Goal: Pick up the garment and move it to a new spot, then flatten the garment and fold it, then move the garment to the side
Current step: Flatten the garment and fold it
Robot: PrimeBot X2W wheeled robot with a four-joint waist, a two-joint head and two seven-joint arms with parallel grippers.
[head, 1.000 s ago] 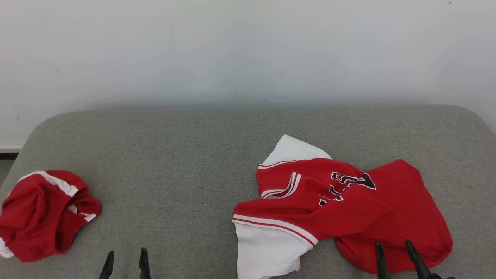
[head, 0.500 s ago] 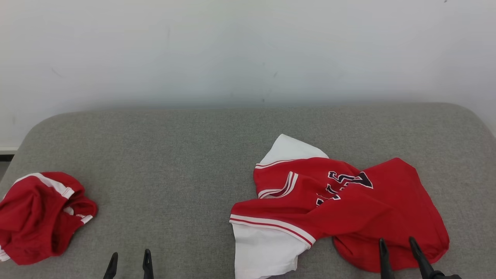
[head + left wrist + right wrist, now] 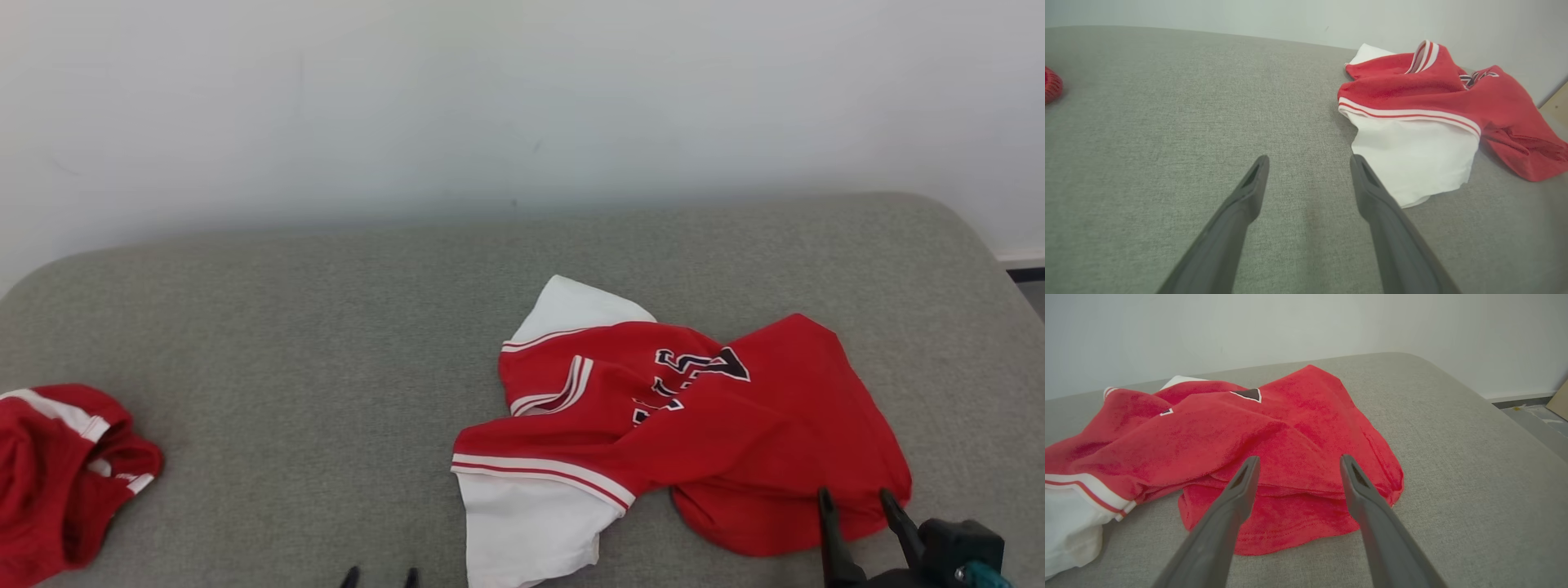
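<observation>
The garment (image 3: 735,433) is a red jersey with white sleeves and dark lettering, lying crumpled on the right half of a grey padded surface (image 3: 326,327). My right gripper (image 3: 855,494) stands open at the jersey's near red hem; in the right wrist view its fingers frame that hem (image 3: 1274,437) with nothing between them (image 3: 1298,461). My left gripper (image 3: 380,574) is open low at the bottom edge, just left of the white sleeve (image 3: 1412,151). The left wrist view has its fingers over bare grey fabric (image 3: 1309,161).
A second bunched red garment with white trim (image 3: 57,474) lies at the far left edge, its edge visible in the left wrist view (image 3: 1051,85). A pale wall rises behind the surface. The surface rounds off at the right, with floor beyond (image 3: 1535,424).
The head camera has turned right, so the whole picture has slid left. Neither garment has moved on the surface. Both grippers stay open; more of the right gripper's body is in view.
</observation>
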